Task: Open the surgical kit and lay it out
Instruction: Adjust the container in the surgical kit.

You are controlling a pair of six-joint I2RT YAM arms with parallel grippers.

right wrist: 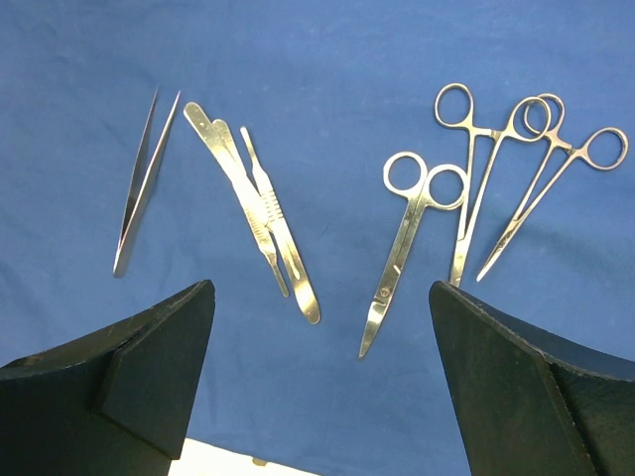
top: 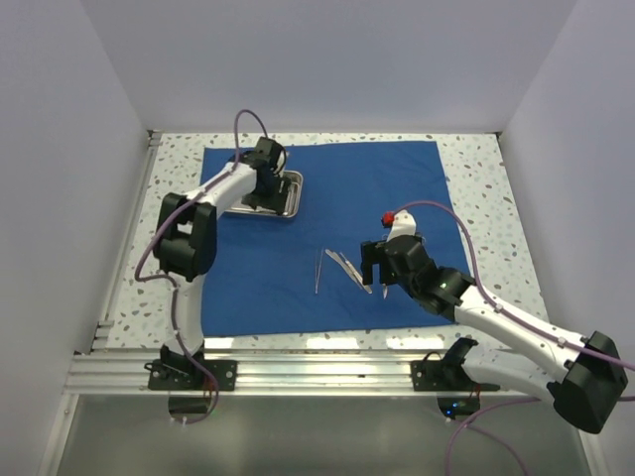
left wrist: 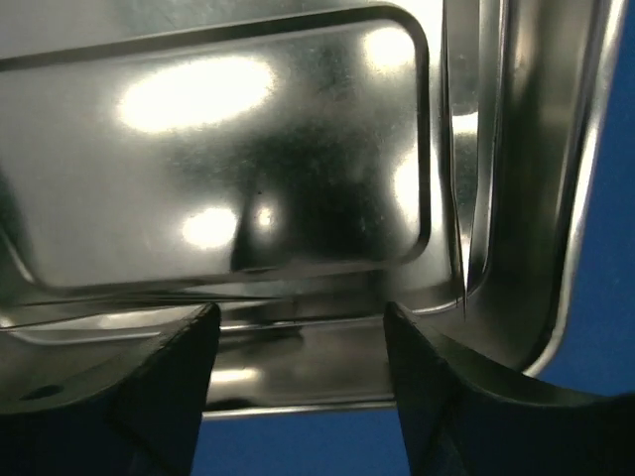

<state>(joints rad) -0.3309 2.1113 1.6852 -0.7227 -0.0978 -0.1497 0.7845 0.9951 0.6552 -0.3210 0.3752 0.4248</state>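
Top and wrist views of the opened kit. The blue cloth [top: 327,188] lies spread flat on the speckled table [top: 476,178]. The steel tray [top: 297,194] sits on the cloth's far left part, just inside its left edge. The left gripper [top: 263,183] hangs over the tray; in its wrist view the fingers [left wrist: 169,387] stand apart at the tray's near rim [left wrist: 298,392], with nothing visibly pinched between them, and the polished floor [left wrist: 228,169] reflects the lamps. The instruments [top: 342,266] lie in a loose row on the cloth's middle, toward its near edge, well apart from the tray. The right gripper [top: 377,278] hovers over the row, its fingers [right wrist: 149,367] spread wide and holding nothing. Its wrist view shows every piece flat on the cloth, from left to right: tweezers [right wrist: 144,183], two slim flat handles [right wrist: 253,208] side by side and touching, scissors [right wrist: 407,248], and two ring-handled forceps [right wrist: 486,178] whose rings overlap.
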